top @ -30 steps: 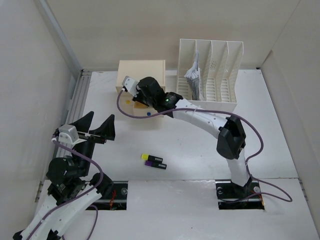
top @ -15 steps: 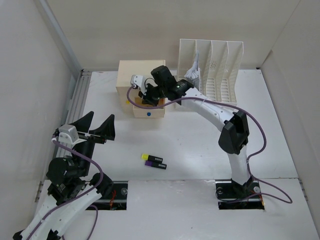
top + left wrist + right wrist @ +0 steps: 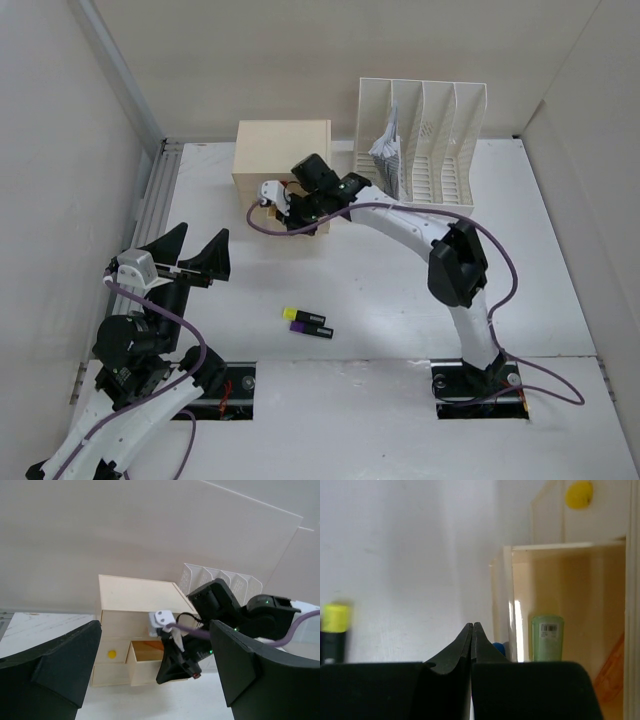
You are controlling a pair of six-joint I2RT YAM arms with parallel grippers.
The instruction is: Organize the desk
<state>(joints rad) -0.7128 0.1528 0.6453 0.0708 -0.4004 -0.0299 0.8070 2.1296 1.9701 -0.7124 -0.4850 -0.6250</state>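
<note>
The white desk carries a cream drawer box at the back. Its middle drawer stands pulled out, with a green tube and an orange item inside. My right gripper is shut and empty, its tips at the drawer's front beside the blue knob. My left gripper is open and empty, held above the desk's near left. In the left wrist view the box and the right gripper show between its fingers.
Two markers, one yellow-capped and one purple-capped, lie on the desk's near middle. A white slotted file rack with crumpled paper stands at the back right. A yellow knob marks another drawer. Walls close three sides.
My right gripper has moved from the box's left top, over the open drawer, down to the drawer's front. The left arm has not moved.
</note>
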